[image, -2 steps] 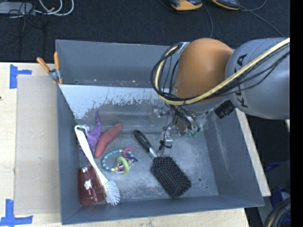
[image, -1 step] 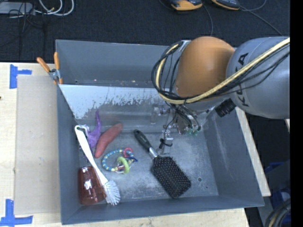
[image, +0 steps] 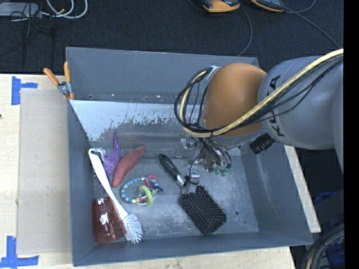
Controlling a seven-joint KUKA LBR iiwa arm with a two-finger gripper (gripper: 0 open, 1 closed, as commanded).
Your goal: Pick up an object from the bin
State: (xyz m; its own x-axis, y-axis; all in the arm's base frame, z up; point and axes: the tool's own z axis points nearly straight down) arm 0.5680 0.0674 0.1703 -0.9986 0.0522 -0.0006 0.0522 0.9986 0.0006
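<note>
Nearest me lies a black studded pad; just behind, mid-bin, the gripper hangs beside the pad's black handle, open or closed I cannot tell. Looks light, stiff, slippery: pinch its middle.

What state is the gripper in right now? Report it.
Gripper: open or closed cannot be told. It sits low near the bin's middle, close to the slim black-handled tool and its black studded rectangular pad.
</note>
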